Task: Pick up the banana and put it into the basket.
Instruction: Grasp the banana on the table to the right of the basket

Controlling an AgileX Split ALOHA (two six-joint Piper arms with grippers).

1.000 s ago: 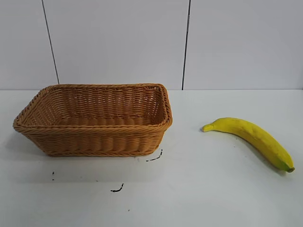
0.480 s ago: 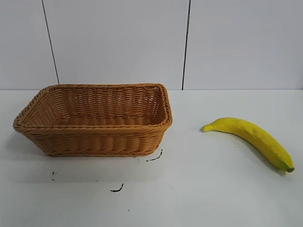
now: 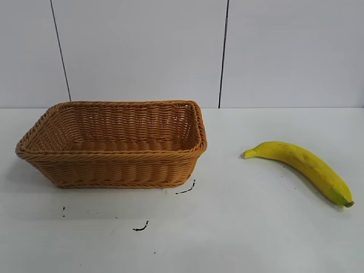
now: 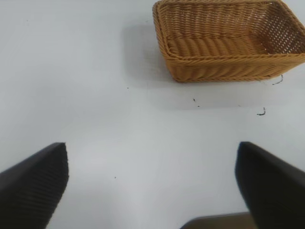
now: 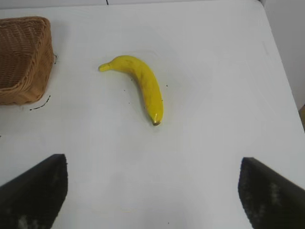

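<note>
White table: basket, banana

Open table all around banana, basket well apart.

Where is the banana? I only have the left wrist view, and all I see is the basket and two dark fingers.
Observer: The banana lies on the table, to the right of the basket and apart from it.
Operator: Is anything holding it?
Observer: No. The right hand hangs above the table with its fingers spread wide, the banana lying free beyond them.
Operator: Is the basket empty on the side I can't see?
Observer: The exterior view shows nothing inside it.
</note>
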